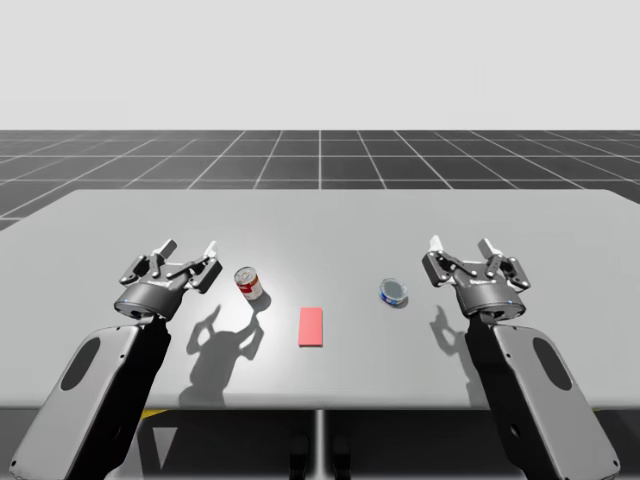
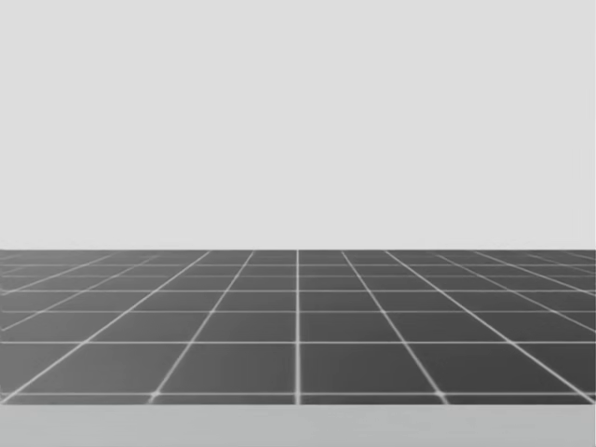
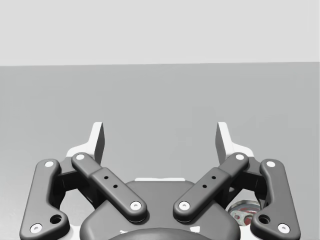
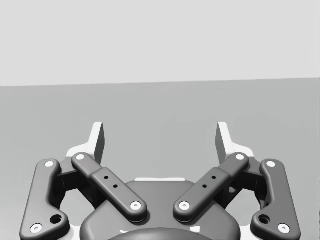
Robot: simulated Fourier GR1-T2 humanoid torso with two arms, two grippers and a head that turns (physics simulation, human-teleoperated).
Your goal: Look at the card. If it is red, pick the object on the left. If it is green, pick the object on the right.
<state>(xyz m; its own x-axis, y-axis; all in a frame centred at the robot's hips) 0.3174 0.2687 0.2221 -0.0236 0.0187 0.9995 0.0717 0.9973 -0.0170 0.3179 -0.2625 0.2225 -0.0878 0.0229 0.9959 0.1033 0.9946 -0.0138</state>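
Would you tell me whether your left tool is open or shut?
Open: my left tool has fingers wide apart, nothing between them.

My left claw (image 1: 190, 247) and right claw (image 1: 461, 245) hover agape.

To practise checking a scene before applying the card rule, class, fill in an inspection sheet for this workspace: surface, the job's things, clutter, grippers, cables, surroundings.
Surface: grey table, flat.
Job's things: red card lying flat near the front middle; red-and-white can to its left; short blue can to its right.
Clutter: nothing seen.
Grippers: left gripper open, beside the red-and-white can, holding nothing; right gripper open, beside the short blue can, holding nothing.
Cables: nothing seen.
Surroundings: dark gridded floor beyond the table, pale blank backdrop.
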